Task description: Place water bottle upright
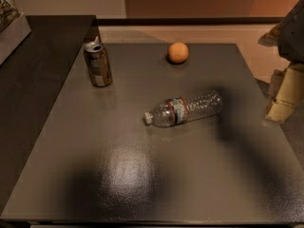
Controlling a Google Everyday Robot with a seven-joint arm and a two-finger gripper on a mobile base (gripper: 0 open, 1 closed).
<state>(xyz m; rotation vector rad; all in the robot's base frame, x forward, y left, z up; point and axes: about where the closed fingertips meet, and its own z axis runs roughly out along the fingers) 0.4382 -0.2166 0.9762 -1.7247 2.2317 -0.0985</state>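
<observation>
The water bottle [185, 109] is clear crinkled plastic with a white cap and a red-edged label band. It lies on its side near the middle of the grey table [142, 184], cap pointing left and base pointing right. My gripper [281, 101] shows as a pale blurred shape at the right edge of the view, beyond the table's right side. It is well to the right of the bottle and apart from it, holding nothing that I can see.
A brown-gold drink can [98, 64] stands upright at the back left of the table. An orange [178, 52] sits at the back middle. A darker counter [38, 65] adjoins the table on the left.
</observation>
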